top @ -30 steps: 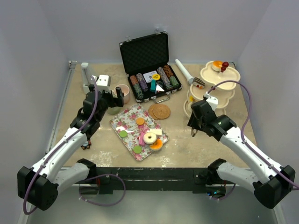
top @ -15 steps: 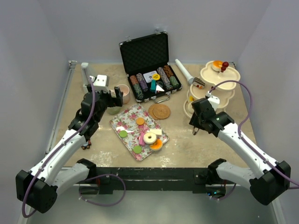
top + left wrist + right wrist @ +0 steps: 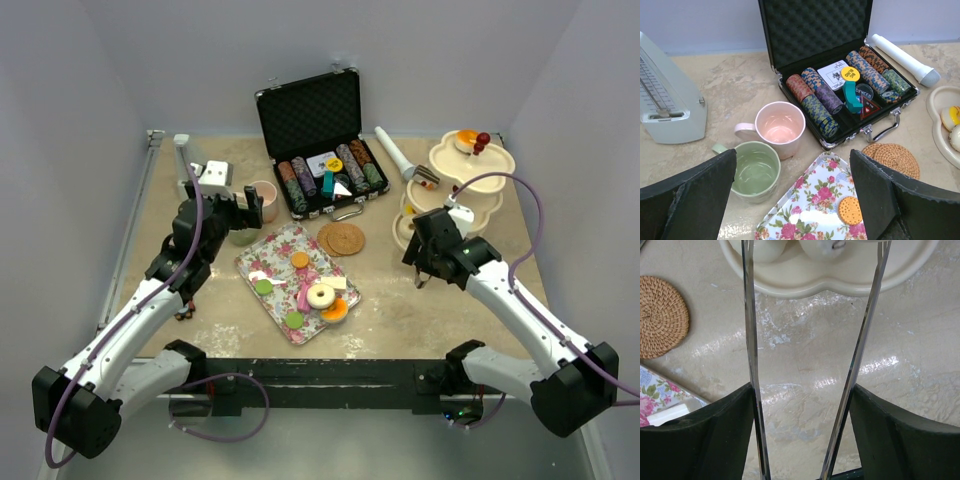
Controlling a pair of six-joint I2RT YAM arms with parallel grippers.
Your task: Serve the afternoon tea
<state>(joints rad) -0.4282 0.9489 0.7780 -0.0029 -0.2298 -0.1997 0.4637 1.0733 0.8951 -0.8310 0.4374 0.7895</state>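
Partway: some sweets on three-tier stand (image 3: 470, 180), donut (image 3: 321, 295) & others left on floral tray (image 3: 262, 255), cups (image 3: 772, 145) unserved; L gripper spread, empty; R holding metal tongs.

We see our left arm stretched forward from its base along the left side, its end effector (image 3: 248, 208) held level with both dark fingers (image 3: 695, 197) spread wide and nothing between them. Our right arm bends at the elbow and reaches inward, its end effector (image 3: 418, 268) pointing down at the tabletop (image 3: 805, 360), its fingers (image 3: 751, 355) parted and holding metal tongs.
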